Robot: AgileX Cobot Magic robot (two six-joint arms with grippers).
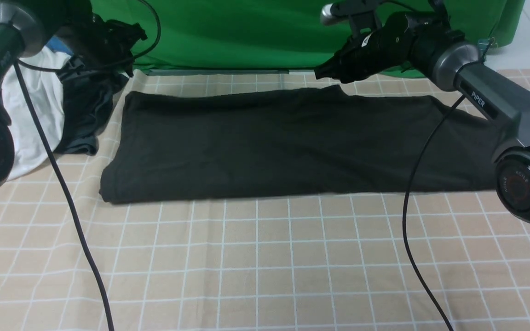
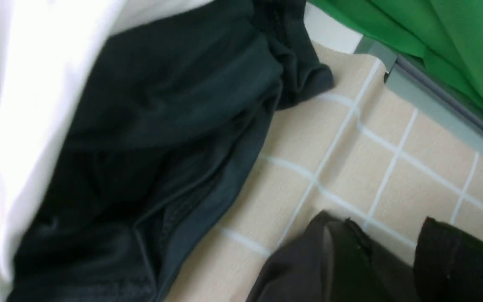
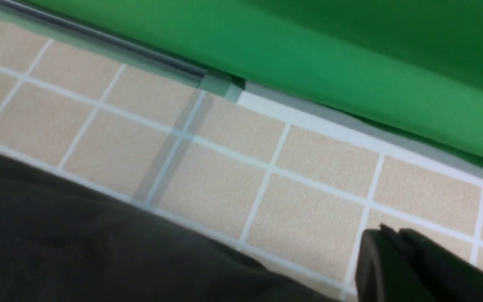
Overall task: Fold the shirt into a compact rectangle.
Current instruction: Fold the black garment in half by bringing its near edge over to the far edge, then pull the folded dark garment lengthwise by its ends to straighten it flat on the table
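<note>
While one shirt (image 1: 292, 142) lies folded on the cloth (image 1: 265, 257), two grippers hang near it. Left gripper (image 2: 386, 226) gapes empty; right gripper (image 3: 394, 233) looks clenched, empty.

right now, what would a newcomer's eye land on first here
The black shirt, folded into a long band lying across the middle of the checked cloth. Next comes the bright green backdrop behind it. Then the white garment and dark garment, heaped at the far left.
</note>
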